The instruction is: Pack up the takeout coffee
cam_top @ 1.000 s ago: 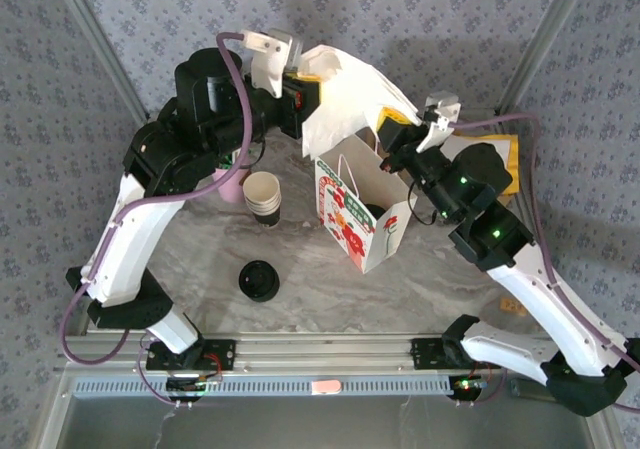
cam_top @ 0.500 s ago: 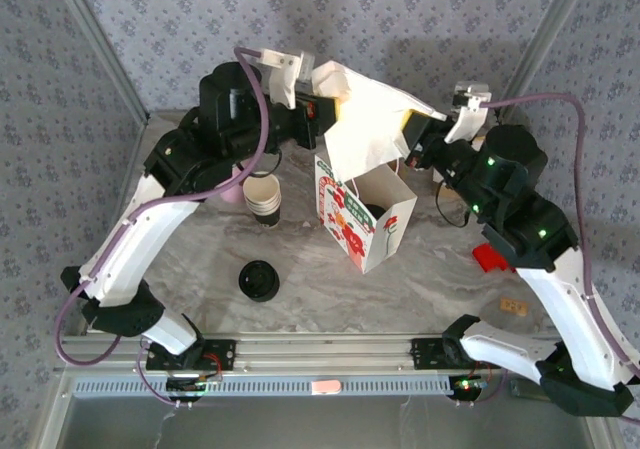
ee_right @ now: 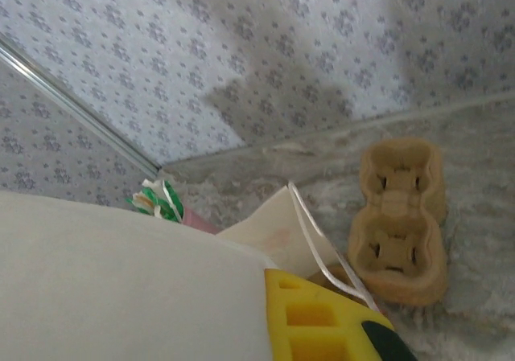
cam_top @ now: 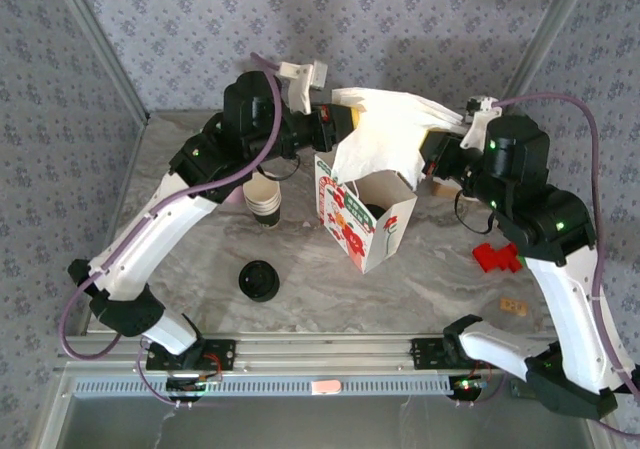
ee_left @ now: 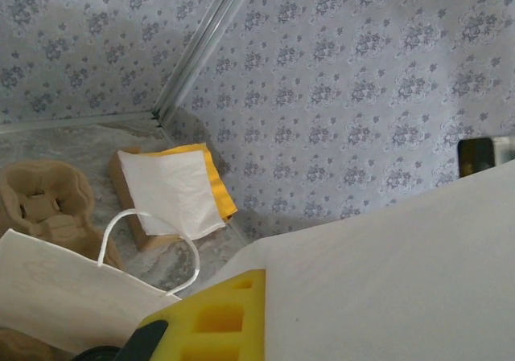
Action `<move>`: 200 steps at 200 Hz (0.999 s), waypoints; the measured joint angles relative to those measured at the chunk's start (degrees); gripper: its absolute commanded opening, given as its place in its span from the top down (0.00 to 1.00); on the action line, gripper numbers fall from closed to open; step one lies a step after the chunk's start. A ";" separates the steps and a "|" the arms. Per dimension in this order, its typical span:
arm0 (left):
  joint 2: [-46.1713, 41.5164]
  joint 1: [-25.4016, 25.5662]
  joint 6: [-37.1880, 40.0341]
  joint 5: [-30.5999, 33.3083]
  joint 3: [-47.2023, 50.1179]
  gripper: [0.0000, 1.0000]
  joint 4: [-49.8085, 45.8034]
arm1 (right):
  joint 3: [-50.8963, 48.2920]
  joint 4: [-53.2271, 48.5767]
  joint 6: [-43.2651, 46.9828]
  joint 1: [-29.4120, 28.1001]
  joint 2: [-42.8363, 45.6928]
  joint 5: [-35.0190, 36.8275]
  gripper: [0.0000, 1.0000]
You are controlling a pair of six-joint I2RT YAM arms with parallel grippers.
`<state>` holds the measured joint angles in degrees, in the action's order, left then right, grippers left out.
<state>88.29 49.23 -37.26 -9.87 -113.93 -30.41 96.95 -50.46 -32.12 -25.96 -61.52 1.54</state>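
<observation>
Now, L pincer (cam_top: 338, 120) & R pincer (cam_top: 433, 147) both clamped on 1 napkin (cam_top: 393, 129), over 1 bag (cam_top: 348, 224)

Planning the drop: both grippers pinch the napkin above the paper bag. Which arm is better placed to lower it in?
Left, probably: the left gripper sits over the rear rim of the paper bag; the right gripper holds off to the bag's side.
</observation>
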 measured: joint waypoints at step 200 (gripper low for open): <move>5.31 5.55 0.22 0.00 -1.88 1.00 2.25 | 5.49 -1.05 -8.09 2.10 -6.86 -13.88 0.95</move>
<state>93.60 54.78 -37.04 -9.87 -115.81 -28.16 102.43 -51.51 -40.21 -23.86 -68.38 -12.34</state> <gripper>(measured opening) 0.049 0.059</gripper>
